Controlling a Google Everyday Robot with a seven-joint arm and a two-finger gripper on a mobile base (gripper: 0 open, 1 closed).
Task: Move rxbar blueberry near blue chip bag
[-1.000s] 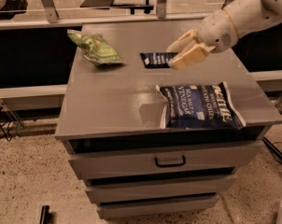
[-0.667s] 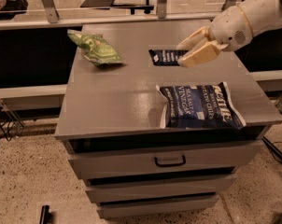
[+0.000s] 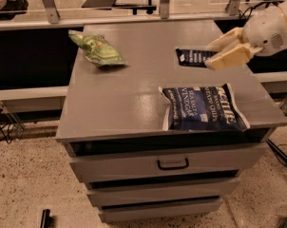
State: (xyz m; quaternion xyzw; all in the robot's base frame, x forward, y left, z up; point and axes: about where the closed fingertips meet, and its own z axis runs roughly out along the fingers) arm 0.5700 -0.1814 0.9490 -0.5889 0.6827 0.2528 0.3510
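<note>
The rxbar blueberry, a small flat navy bar with white lettering, is over the back right of the grey cabinet top. Its right end sits between the cream fingers of my gripper, which reaches in from the right and is shut on it. The bar is well above the top. The blue chip bag, large and dark blue with white lettering, lies flat near the front right edge, a short gap in front of the bar.
A green chip bag lies at the back left of the top. The cabinet has drawers below, the upper one with a black handle. A rail and a chair base stand behind the cabinet.
My gripper has moved to the right with the rxbar blueberry in it, and the bar is now held behind the blue chip bag. Both bags have stayed put.
</note>
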